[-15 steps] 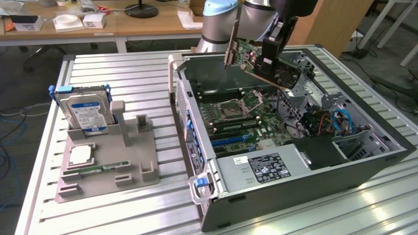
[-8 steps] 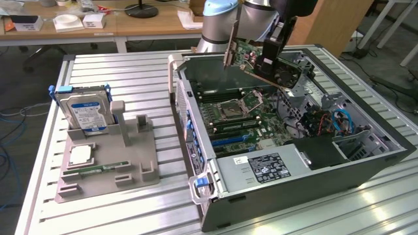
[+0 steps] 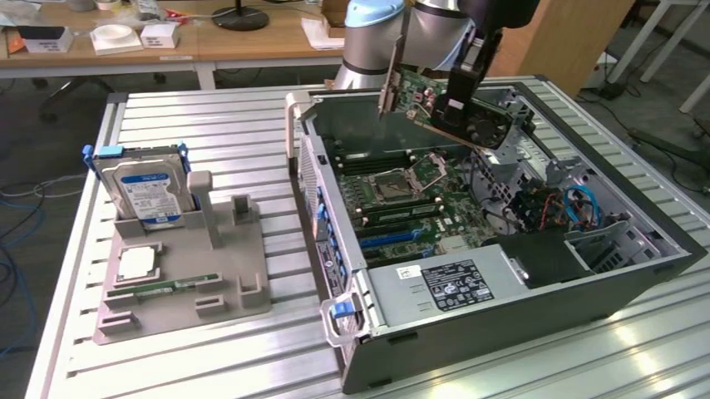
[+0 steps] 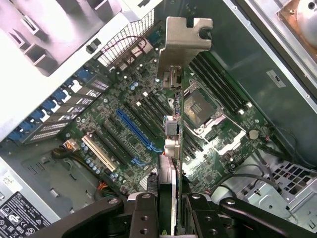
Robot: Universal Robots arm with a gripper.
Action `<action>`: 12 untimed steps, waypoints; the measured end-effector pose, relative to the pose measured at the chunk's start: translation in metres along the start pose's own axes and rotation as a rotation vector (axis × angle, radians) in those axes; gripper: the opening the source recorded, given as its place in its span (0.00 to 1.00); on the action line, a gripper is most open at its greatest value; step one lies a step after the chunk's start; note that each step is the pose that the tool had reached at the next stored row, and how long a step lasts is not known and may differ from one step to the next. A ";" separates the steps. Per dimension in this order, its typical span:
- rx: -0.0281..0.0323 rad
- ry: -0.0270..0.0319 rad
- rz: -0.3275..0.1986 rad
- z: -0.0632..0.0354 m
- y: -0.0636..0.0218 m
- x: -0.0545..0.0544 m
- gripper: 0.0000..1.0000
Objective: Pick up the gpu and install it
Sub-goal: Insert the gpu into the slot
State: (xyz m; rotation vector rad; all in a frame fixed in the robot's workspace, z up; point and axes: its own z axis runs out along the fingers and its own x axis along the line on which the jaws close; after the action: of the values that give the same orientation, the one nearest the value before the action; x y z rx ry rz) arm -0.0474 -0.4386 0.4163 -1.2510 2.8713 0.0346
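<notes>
The gpu [image 3: 450, 106] hangs tilted in the air over the back of the open computer case [image 3: 621, 291]. Its black fan [image 3: 490, 125] faces the exterior view's right and its silver end bracket [image 3: 391, 83] the left. My gripper [image 3: 460, 83] is shut on the card's upper edge. In the wrist view the gpu [image 4: 174, 129] shows edge-on between my fingers [image 4: 143, 213], with its bracket [image 4: 185, 34] at the far end. It hovers above the motherboard [image 4: 124, 99], well away from the blue slot [image 4: 136, 130] and the processor socket [image 4: 200, 106], and touches neither.
A grey holder [image 3: 178, 291] on the slatted table at the exterior view's left carries a hard drive [image 3: 145, 191] with a blue-white label, a green memory stick [image 3: 166, 288] and a square chip [image 3: 135, 262]. Inside the case lie a power supply [image 3: 444, 287] and blue cables [image 3: 583, 208].
</notes>
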 end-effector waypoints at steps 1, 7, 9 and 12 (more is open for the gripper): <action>-0.0001 0.0001 -0.005 0.0000 0.0000 0.000 0.27; -0.0006 0.0006 -0.034 0.0000 0.0000 0.000 0.27; -0.0008 0.0007 -0.044 0.0000 0.0000 0.000 0.27; -0.0010 0.0010 -0.058 0.0000 0.0000 0.000 0.27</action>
State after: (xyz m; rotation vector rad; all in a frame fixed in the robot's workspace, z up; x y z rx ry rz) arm -0.0474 -0.4386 0.4163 -1.3342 2.8344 0.0350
